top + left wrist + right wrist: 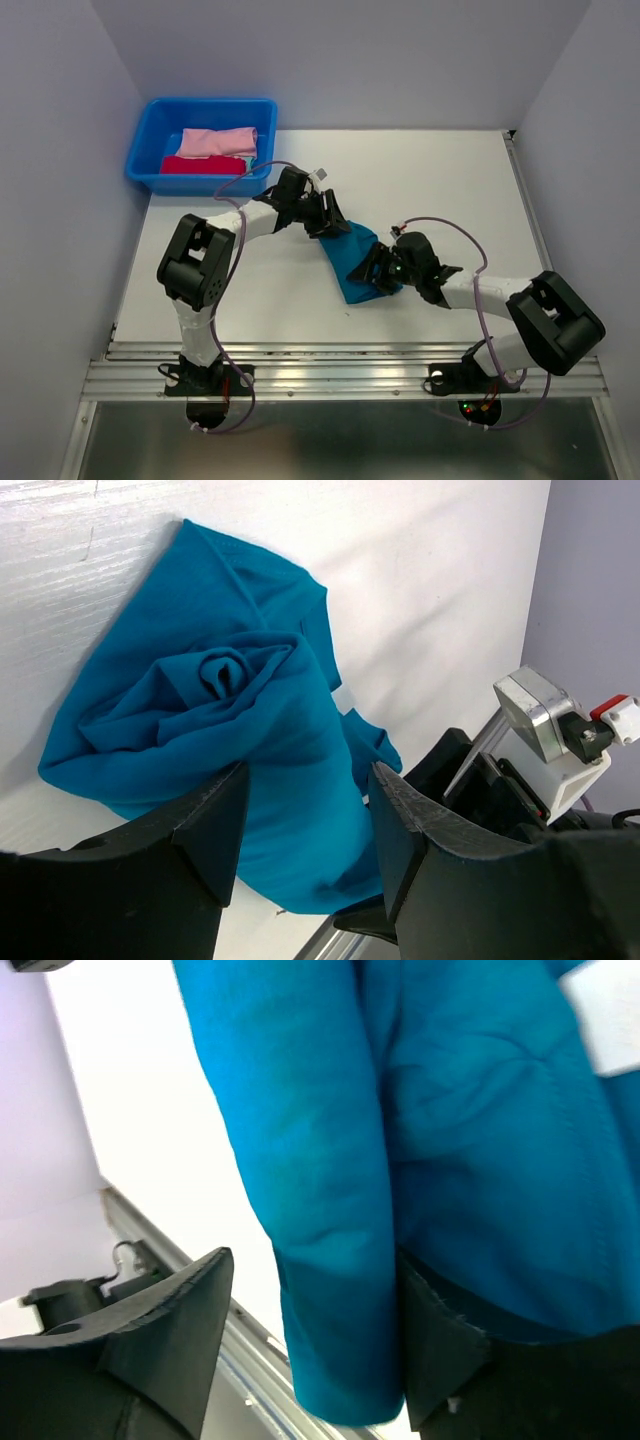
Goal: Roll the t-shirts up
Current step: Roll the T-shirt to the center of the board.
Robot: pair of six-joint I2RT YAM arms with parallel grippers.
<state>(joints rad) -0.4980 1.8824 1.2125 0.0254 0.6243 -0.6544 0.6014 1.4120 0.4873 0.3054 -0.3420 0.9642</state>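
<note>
The teal-blue t-shirt lies in the middle of the table as a loose roll, running from upper left to lower right. In the left wrist view its spiral end faces me. My left gripper is at the roll's far end, open, its fingers astride the cloth. My right gripper is at the near right end, open; the roll hangs between its fingers and rests against the right finger. A pink bundle and a red bundle lie in the tub.
The bright-blue plastic tub stands at the back left corner. A metal rail runs along the near table edge. Walls close in the table on the left, back and right. The right arm's wrist shows close beyond the roll.
</note>
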